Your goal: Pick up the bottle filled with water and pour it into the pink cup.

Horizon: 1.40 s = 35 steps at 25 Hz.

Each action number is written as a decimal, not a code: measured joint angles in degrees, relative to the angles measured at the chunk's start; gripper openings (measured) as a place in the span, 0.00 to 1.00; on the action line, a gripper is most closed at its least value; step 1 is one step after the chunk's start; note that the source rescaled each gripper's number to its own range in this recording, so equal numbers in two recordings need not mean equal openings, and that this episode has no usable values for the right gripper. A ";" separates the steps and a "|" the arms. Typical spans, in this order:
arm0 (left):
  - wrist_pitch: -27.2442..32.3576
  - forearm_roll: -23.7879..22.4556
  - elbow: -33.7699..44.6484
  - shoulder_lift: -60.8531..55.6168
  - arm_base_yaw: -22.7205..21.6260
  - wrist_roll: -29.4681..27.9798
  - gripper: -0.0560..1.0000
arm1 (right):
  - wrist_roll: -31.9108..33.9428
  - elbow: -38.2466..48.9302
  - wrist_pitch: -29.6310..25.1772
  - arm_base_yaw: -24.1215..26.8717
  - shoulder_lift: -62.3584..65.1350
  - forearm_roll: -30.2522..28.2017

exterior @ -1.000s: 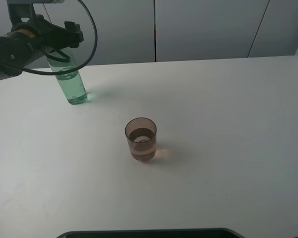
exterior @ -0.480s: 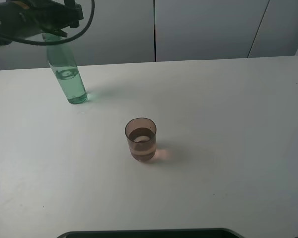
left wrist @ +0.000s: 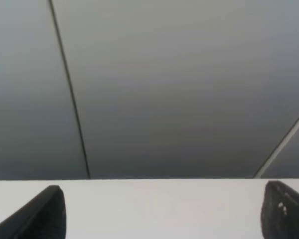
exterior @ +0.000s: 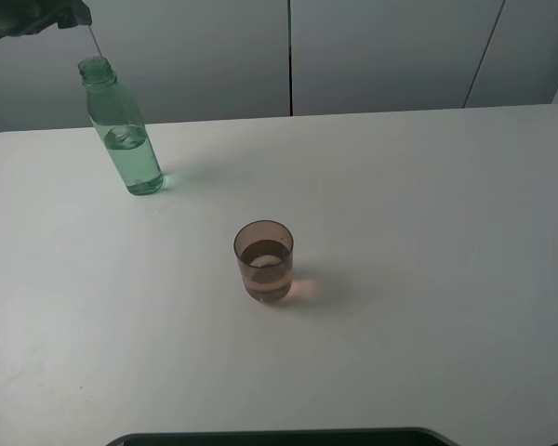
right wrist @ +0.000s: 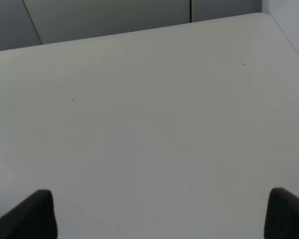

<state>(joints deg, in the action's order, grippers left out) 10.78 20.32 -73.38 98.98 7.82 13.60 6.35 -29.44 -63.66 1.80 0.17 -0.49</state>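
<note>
Nearest the high camera, a dark edge [exterior: 279, 435] ran along the front of the white counter [exterior: 428, 279]. Beyond it, the pink cup [exterior: 263, 260] stood upright out in the open, with a shallow layer of liquid in its bottom.

Farther back from the cup and off toward the left arm's side, the green-tinted bottle [exterior: 123, 128] stood on its base, leaning a little, uncapped, its water level about halfway up. Cup and bottle were well apart.

Above the bottle's mouth and clear of it, a dark piece of the left arm [exterior: 33, 16] showed at the top corner of the high view. The left claw [left wrist: 164, 211] was spread wide, both dark fingertips [left wrist: 45, 211] apart with only bare counter and grey wall panels between them, gripping nothing.

The right claw [right wrist: 162, 214] was likewise spread apart over bare counter, well away from the cup, its fingertips [right wrist: 284, 211] empty.
</note>
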 joint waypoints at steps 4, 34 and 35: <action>14.36 0.00 -5.62 0.00 -5.06 0.00 1.00 | 0.00 0.00 0.00 0.00 0.00 0.00; 59.03 -12.77 3.55 -23.01 -0.40 -8.52 1.00 | 0.21 0.00 0.00 0.00 0.00 -0.13; 59.03 -12.67 5.44 -25.07 -0.40 -8.61 1.00 | 0.21 0.00 0.00 0.00 0.00 -0.13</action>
<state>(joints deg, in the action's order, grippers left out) 69.81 7.65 -67.95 73.91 7.42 4.99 6.57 -29.44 -63.66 1.80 0.17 -0.62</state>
